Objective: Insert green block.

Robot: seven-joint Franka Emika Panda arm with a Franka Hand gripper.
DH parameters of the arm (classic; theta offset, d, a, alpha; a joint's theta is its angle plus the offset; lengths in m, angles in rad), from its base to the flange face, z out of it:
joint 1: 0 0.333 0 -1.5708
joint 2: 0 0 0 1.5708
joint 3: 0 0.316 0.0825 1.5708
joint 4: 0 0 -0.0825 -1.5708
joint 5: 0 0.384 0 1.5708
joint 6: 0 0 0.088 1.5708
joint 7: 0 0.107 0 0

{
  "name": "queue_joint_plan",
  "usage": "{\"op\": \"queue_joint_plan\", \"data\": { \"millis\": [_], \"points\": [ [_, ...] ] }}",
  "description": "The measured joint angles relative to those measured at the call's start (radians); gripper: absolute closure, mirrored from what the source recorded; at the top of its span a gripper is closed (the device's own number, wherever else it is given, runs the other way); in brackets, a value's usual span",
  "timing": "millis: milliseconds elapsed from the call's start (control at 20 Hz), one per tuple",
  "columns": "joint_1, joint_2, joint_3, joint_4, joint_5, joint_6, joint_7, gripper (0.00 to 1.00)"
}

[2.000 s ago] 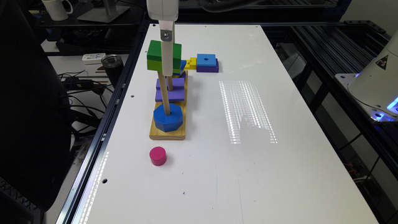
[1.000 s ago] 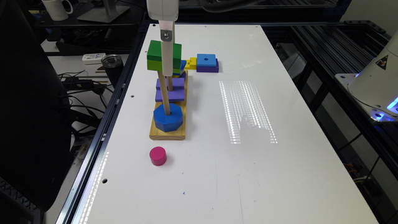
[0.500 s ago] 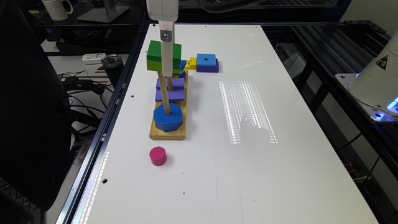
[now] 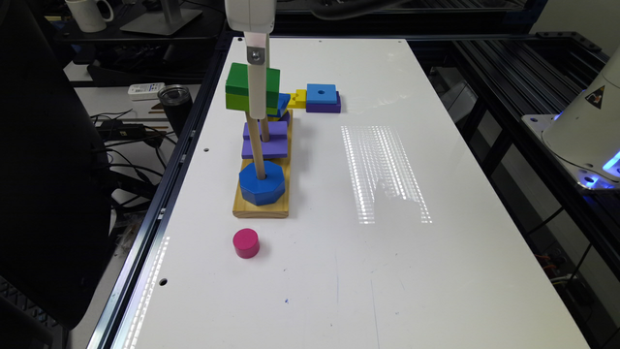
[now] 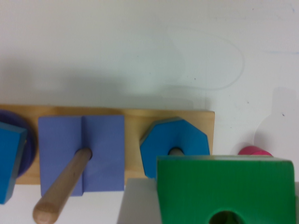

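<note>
The white table [image 4: 436, 271] carried every piece but the green block. At its centre, toward the exterior view's left, lay a long wooden base [image 4: 261, 209] with upright pegs, the only holder in the scene. Its nearest peg [image 4: 255, 145] passed through a blue octagon block [image 4: 262, 182], which rested on the base; the peg behind it [image 4: 265, 130] held a purple square block [image 4: 265, 140], also resting on the base. A further blue piece [image 4: 283, 104] sat at the base's far end, mostly hidden.

The white gripper [image 4: 256, 82] hung from the arm [image 4: 250, 14] above the base and grasped the green block [image 4: 238, 87]; the wrist view showed the green block [image 5: 224, 186] against a pale finger, with its round hole near the frame edge and no peg through it. The block was held in the air, above the peg tops and not threaded on any of them.

At two o'clock from the base a blue-on-purple square block [image 4: 322, 98] lay on the table, touching a small yellow piece [image 4: 296, 99]. At six o'clock from the base, apart from it, stood a pink cylinder [image 4: 246, 243]. Off the table, at ten o'clock, stood a dark tumbler [image 4: 175, 103] and a white mug [image 4: 90, 13].
</note>
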Motion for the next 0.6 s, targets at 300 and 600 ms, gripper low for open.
{"op": "queue_joint_plan", "data": {
  "millis": [300, 600],
  "points": [
    [0.0, 0.002, 0.0, 0.001, 0.0, 0.006, 0.0, 1.0],
    [0.001, 0.01, 0.001, 0.003, 0.0, 0.019, 0.0, 1.0]
  ]
}}
